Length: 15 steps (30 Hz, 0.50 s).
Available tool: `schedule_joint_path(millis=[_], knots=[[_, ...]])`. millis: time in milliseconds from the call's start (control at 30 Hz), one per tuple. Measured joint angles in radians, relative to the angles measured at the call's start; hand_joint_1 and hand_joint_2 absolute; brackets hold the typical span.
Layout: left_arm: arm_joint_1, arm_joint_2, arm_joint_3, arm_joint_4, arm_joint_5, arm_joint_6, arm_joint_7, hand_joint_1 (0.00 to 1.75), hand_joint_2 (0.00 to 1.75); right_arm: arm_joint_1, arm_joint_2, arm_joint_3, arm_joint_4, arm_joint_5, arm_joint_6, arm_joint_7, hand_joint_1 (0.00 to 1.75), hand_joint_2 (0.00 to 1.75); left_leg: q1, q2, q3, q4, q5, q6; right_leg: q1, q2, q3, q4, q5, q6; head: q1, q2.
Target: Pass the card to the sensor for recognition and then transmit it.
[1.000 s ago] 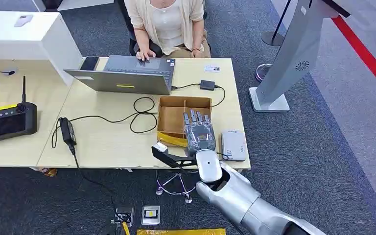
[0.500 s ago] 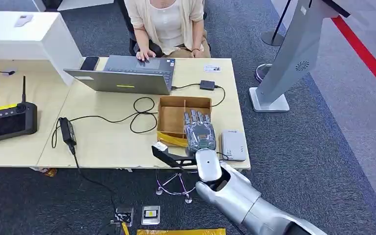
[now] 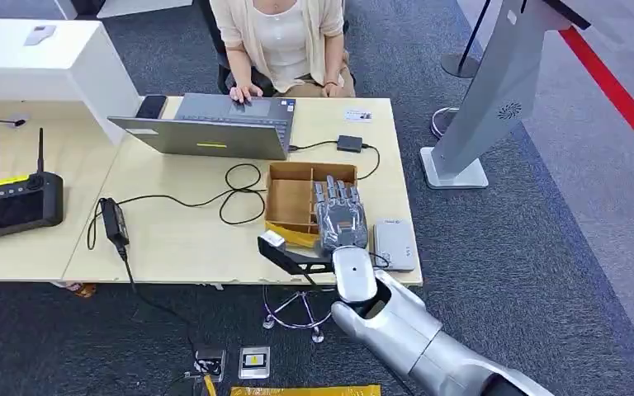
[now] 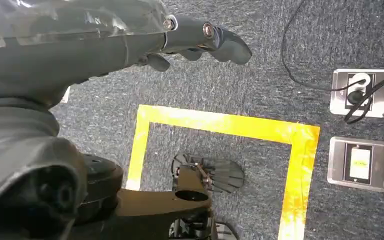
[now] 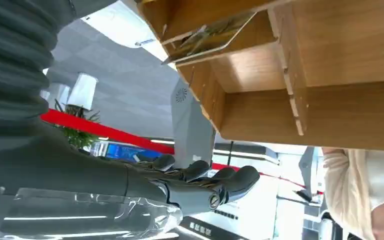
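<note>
One card (image 5: 207, 37) leans in a compartment of the brown divided box (image 3: 293, 194) on the desk (image 3: 182, 235); my right hand (image 3: 341, 216) hovers over it, fingers extended, holding nothing, beside the grey sensor (image 3: 394, 244). My left hand (image 4: 130, 40) hangs empty above the carpet.

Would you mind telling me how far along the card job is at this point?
Early stage. Nothing looks done: the right hand hovers over the cardboard box with fingers spread and no card in its grip. A card lies in one compartment. Grasping it, presenting it to the grey sensor and passing it on remain.
</note>
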Motion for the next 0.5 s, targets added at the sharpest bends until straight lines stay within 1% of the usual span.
schedule_joint_path(millis=[500], knots=[[0.001, 0.001, 0.008, 0.000, 0.000, 0.000, 0.000, 0.00, 0.00, 0.018, 0.018, -0.037, -0.008, 0.039, 0.034, 0.000, 0.00, 1.75, 0.000, 0.000, 0.000, 0.000, 0.000, 0.000, 0.000, 0.000, 0.000, 0.000, 0.000, 0.000, 0.000, 0.000]])
